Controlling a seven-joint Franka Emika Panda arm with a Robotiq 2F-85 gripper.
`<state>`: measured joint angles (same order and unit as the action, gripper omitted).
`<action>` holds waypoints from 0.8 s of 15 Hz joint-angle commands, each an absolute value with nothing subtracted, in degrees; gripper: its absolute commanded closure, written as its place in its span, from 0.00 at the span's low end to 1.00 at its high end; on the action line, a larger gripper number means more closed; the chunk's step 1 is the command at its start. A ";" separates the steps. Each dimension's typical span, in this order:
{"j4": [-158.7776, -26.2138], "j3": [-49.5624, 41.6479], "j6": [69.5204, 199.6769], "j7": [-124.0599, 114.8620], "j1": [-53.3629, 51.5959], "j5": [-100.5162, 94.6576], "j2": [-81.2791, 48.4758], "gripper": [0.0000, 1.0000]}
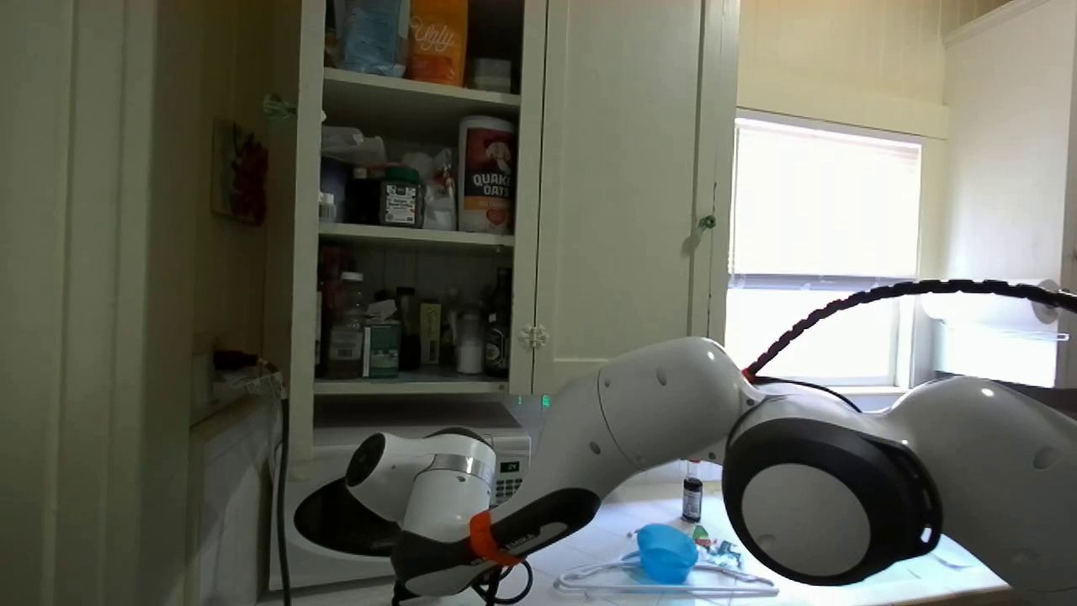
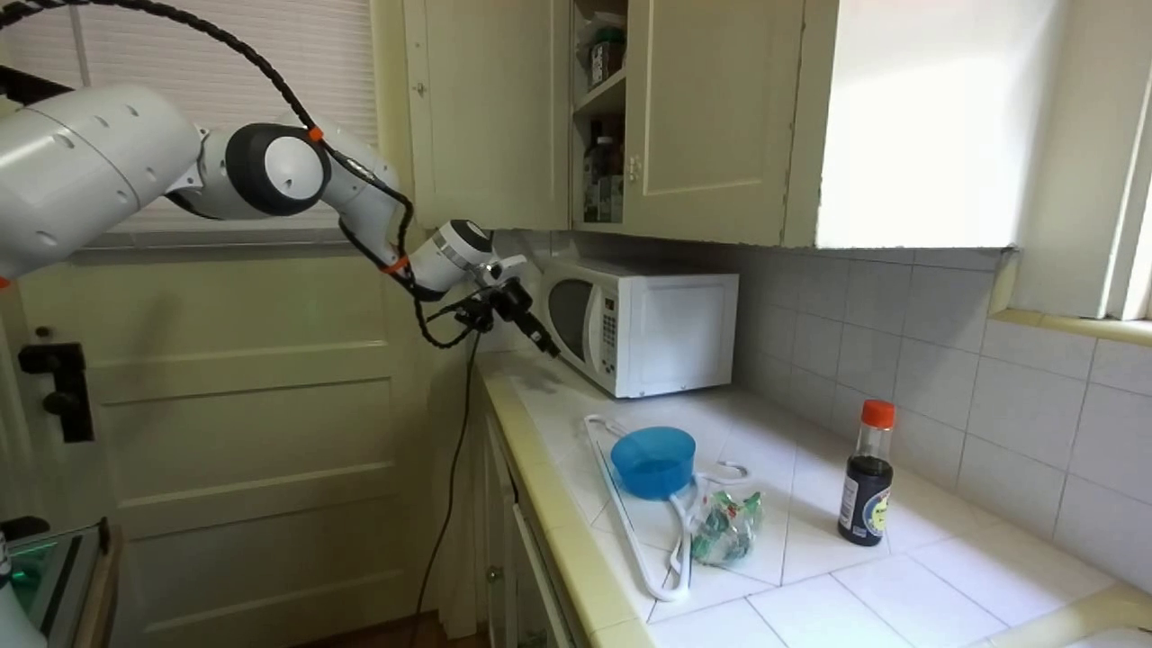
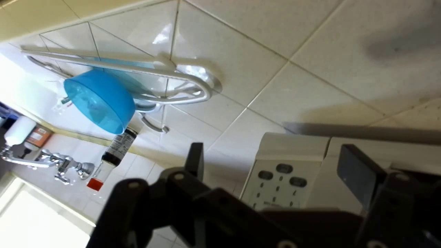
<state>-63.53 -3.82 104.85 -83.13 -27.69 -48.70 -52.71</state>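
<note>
My gripper [image 3: 278,167] spread wide, hanging near front edge of counter [image 2: 558,513]. Microwave [image 2: 679,333] just ahead, toward far back corner. Probably not touching; depth hard to judge from here.

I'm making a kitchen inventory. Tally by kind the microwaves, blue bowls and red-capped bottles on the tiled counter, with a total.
Microwave: 1
Blue bowl: 1
Red-capped bottle of dark liquid: 1
Total: 3
</note>
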 commanded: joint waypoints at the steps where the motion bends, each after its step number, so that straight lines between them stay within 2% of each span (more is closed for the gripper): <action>1: -62.41 -4.18 104.69 -83.46 -27.72 -48.73 -53.03 0.00; 5: -59.91 -4.28 104.37 -83.43 -27.56 -48.73 -54.05 0.00; 12: -50.54 -10.74 101.19 -94.20 -30.72 -53.96 -59.62 0.00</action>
